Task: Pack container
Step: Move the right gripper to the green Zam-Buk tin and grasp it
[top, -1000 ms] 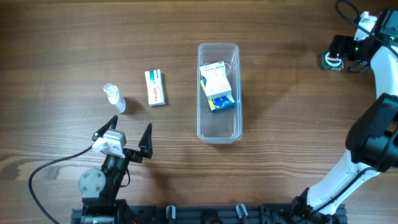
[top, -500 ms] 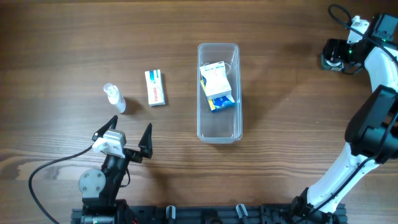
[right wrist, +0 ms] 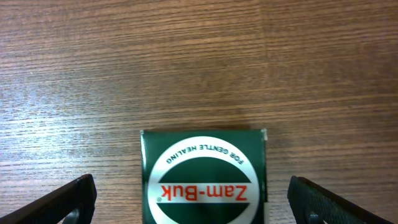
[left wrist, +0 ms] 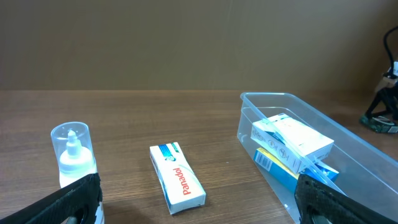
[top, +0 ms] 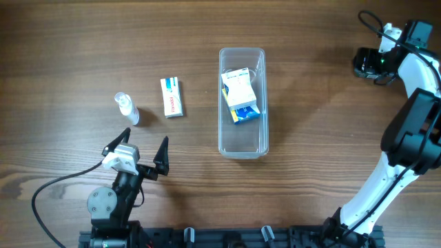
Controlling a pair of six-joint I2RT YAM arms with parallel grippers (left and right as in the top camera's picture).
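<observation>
The container [top: 264, 103], a long clear bin, lies at the table's middle with a white box [top: 239, 85] stacked on a blue box [top: 245, 114] in its far half. In the left wrist view the container [left wrist: 246, 127] is at right. A white Panadol box [top: 172, 96] [left wrist: 177, 177] and a small clear bottle [top: 127, 109] [left wrist: 73, 152] lie left of it. My left gripper [top: 143, 141] [left wrist: 199, 208] stands open, short of them. My right gripper [top: 365, 62] [right wrist: 199, 202] is open at the far right, straddling a green Zam-Buk box [right wrist: 204, 177] without touching it.
The right arm [top: 413, 131] arches along the table's right edge. A black cable [top: 55, 186] trails from the left arm base [top: 105, 203] at the front left. Bare wood lies between the container and the right gripper.
My right gripper has shifted a little left and down, settling over the green box. The left arm and the other objects have not moved.
</observation>
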